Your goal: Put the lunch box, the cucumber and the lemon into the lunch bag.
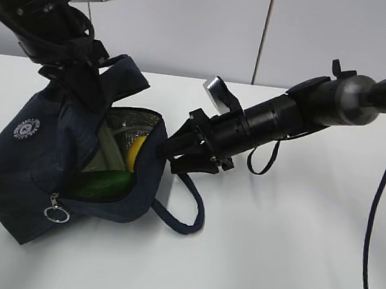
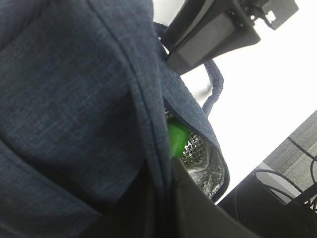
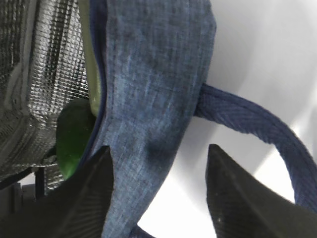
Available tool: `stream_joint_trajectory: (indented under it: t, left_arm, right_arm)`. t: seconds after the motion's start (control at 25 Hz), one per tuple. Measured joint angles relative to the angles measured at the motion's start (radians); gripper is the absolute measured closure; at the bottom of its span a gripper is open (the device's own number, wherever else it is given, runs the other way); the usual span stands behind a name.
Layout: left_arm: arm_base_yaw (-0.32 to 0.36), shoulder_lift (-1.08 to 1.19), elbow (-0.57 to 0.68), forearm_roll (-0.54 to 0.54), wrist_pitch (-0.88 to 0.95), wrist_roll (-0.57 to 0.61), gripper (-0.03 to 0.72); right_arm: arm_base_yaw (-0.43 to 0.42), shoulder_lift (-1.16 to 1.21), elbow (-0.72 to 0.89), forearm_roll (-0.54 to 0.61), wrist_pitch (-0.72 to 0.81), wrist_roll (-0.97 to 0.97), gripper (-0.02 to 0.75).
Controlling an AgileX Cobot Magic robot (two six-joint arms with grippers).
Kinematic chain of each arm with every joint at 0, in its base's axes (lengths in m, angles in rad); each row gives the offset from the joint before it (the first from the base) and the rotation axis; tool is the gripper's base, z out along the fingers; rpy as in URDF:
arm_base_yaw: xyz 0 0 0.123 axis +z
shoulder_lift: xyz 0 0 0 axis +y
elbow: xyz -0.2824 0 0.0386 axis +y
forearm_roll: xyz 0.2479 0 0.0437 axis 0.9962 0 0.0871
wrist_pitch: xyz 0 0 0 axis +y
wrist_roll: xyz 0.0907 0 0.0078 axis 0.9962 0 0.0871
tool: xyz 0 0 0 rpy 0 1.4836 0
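The right pincer stands open astride the lunch bag wall, gripping nothing. The cucumber lies just inside that wall, seemingly lengthwise along it. The left pincer, shut and hidden, probably pinches the bag's upper fabric.

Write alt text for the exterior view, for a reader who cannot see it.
A navy lunch bag lies tipped on a white table, its open mouth showing the lemon and cucumber inside. The left gripper pinches its top; the right gripper straddles its rim.
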Motion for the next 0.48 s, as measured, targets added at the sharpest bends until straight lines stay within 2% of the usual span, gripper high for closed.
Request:
stream_joint_trajectory:
  t: [0.2,0.48]
  left_arm:
    - [0.0,0.0,0.0,0.0,0.001,0.0,0.691]
    - [0.0,0.0,0.0,0.0,0.001,0.002,0.691]
  right_arm:
    - [0.004,0.0,0.041,0.118,-0.013,-0.079,0.294]
    - [0.036,0.027,0.048,0.173,-0.021,-0.102,0.305]
